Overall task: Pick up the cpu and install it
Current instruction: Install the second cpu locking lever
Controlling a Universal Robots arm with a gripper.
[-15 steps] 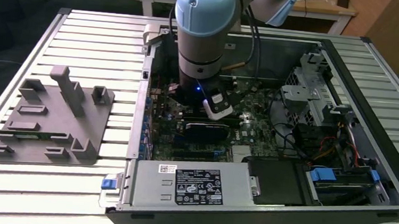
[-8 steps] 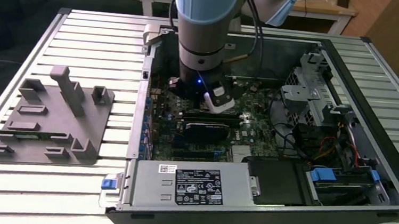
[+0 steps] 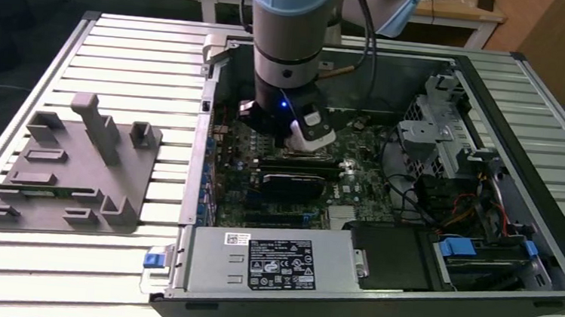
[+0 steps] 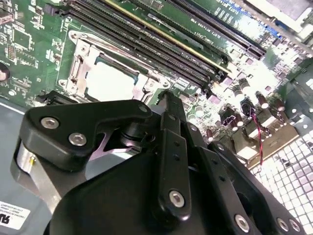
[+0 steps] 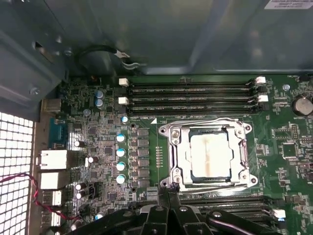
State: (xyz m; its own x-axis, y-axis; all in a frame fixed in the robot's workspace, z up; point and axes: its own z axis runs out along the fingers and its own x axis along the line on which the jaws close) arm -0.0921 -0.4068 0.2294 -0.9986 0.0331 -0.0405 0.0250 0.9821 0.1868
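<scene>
In the exterior view, the arm's gripper [image 3: 298, 146] hung inside the open computer case [image 3: 490, 91]. In both wrist views, its fingers [image 5: 166, 196] were pressed together, empty, while the cpu [image 5: 210, 154] [image 4: 110, 81] lay in the motherboard socket [image 5: 171, 156].

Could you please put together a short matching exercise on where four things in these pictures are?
Things:
1. cpu
2. grey tray
3. gripper
4. computer case

Places:
A. on the slatted table, outside the case
B. lying open on the table
C. in the metal socket frame on the green board
D. just above the board, beside the socket

Pairs: 1-C, 2-A, 3-D, 4-B
</scene>
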